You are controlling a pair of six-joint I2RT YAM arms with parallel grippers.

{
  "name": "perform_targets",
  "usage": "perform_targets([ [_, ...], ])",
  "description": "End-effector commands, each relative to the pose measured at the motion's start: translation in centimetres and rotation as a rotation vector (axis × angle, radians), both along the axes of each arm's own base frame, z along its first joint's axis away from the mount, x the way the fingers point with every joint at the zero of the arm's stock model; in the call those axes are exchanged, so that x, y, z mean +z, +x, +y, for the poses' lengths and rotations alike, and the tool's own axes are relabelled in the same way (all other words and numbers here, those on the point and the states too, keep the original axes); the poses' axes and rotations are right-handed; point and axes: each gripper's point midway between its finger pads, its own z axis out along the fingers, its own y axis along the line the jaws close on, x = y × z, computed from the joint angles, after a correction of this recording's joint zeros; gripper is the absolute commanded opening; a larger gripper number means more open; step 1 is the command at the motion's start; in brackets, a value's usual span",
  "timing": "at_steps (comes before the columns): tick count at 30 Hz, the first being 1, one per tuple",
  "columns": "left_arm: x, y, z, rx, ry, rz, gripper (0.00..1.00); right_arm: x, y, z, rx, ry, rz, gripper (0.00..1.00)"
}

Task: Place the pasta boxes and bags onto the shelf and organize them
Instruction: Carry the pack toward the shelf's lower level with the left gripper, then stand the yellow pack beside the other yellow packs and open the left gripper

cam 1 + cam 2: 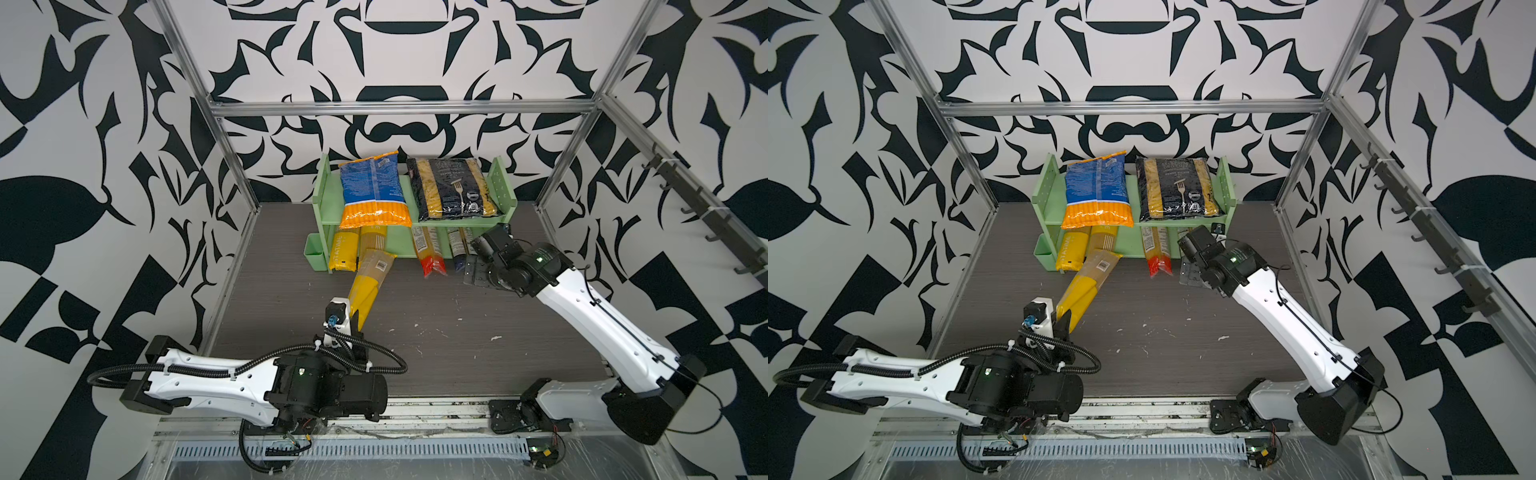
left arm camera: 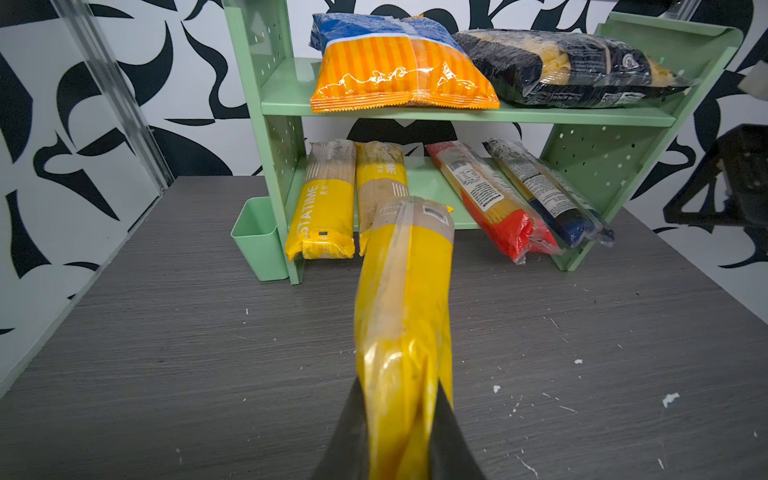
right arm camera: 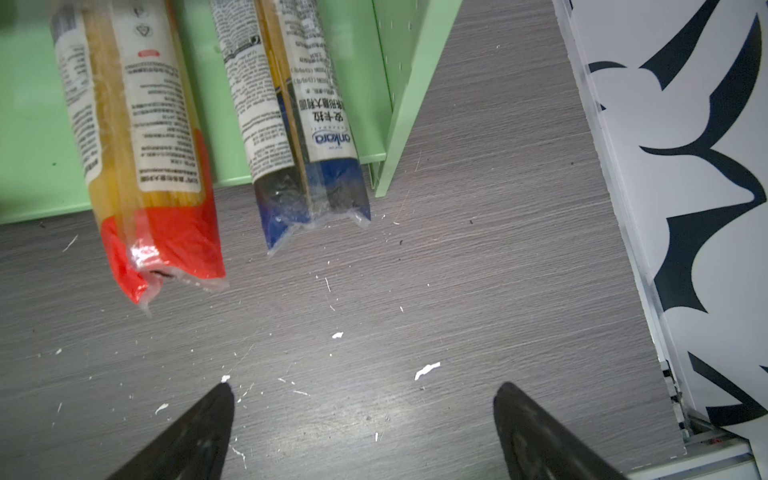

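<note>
The pale green shelf [image 1: 324,183] stands at the back. On its top tier lie a blue-orange bag [image 1: 374,187] and a black penne bag [image 1: 453,187]. A yellow pack [image 2: 324,216], a tan pack [image 2: 380,178], a red-ended pack [image 3: 153,166] and a blue-ended pack [image 3: 299,137] lie in the lower tier, their ends sticking out. My left gripper [image 2: 401,386] is shut on the near end of another yellow spaghetti pack [image 1: 368,286], whose far end is held in the air in front of the tan pack. In front of the blue-ended pack my right gripper [image 3: 361,390] is open, holding nothing.
A small green cup [image 1: 314,251] hangs at the shelf's left side. Metal frame posts [image 1: 232,158] and patterned walls close in the grey table [image 1: 457,332] on three sides. White crumbs dot the table.
</note>
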Motion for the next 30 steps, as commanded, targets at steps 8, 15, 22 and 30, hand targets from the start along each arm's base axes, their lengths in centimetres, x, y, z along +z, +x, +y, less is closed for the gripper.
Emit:
perform_targets([
  [8, 4.8, 1.9, -0.2, 0.127, -0.065, -0.147, 0.00, 0.5, 3.3, 1.2, 0.059, 0.050, -0.021, 1.00],
  [15, 5.3, 5.3, -4.1, -0.002, -0.180, -0.141, 0.00, 0.6, 4.1, 0.3, 0.066, 0.058, -0.027, 1.00],
  [22, 4.7, 9.7, -6.3, -0.022, -0.107, -0.092, 0.00, 0.7, 3.6, -2.8, 0.031, 0.060, -0.036, 1.00],
  [30, 3.6, 12.1, -8.6, -0.043, -0.103, -0.058, 0.00, 0.5, 3.7, -4.7, -0.001, 0.056, -0.035, 1.00],
])
